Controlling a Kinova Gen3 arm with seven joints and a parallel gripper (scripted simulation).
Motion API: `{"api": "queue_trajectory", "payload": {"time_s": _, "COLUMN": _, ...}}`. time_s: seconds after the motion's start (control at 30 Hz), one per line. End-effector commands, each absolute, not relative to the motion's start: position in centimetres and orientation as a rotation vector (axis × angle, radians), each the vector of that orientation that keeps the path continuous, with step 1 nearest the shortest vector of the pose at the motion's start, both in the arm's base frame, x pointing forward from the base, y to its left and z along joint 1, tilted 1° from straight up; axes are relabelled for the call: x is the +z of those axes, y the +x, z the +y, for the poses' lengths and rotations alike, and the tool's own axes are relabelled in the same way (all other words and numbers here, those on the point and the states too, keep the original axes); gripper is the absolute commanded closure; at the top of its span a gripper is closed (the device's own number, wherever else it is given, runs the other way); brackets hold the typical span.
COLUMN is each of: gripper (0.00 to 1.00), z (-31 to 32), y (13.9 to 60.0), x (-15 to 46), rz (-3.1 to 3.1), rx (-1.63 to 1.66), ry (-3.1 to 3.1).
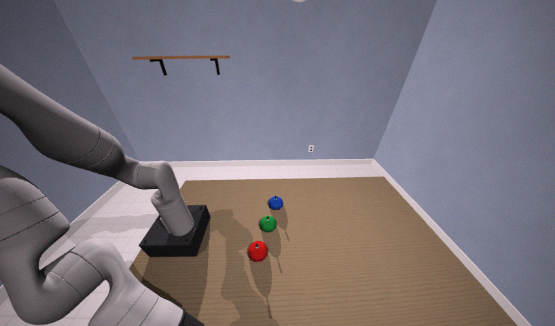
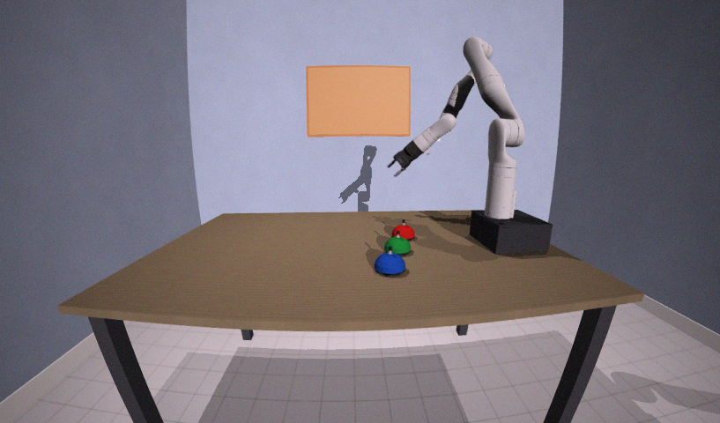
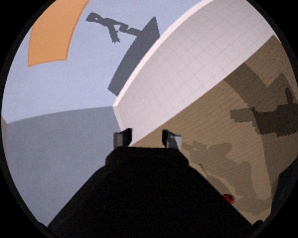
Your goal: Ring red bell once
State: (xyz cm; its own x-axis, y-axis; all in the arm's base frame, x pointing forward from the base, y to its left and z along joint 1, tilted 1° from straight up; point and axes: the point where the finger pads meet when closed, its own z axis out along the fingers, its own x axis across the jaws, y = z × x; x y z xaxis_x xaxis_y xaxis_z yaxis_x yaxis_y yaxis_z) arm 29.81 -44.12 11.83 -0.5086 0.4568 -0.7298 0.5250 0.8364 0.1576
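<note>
Approach stage: the jaws (image 2: pixel 396 166) hang fully open and empty, high above the red bell (image 2: pixel 403 231), which sits untouched on the tabletop (image 2: pixel 248 272) nearest the arm's base (image 2: pixel 536 238), in line with the green bell (image 2: pixel 397 245) and blue bell (image 2: pixel 389 263).

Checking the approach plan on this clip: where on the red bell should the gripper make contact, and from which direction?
Not a grasp: press the small button post atop the red bell, coming straight down. The smooth dome offers no grip, and a sideways push could slide it or touch the green bell close beside it. The gripper hangs open, high above.
</note>
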Motion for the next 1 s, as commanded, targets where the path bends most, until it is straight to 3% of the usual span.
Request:
{"api": "queue_trajectory", "payload": {"time_s": 0.0, "gripper": 0.0, "z": -43.8, "y": 30.4, "x": 11.5, "rz": 2.212, "rx": -0.118, "ry": 0.711}}
{"api": "queue_trajectory", "payload": {"time_s": 0.97, "gripper": 0.0, "z": -42.7, "y": 31.9, "x": 10.4, "rz": 2.287, "rx": -0.15, "ry": 0.713}}
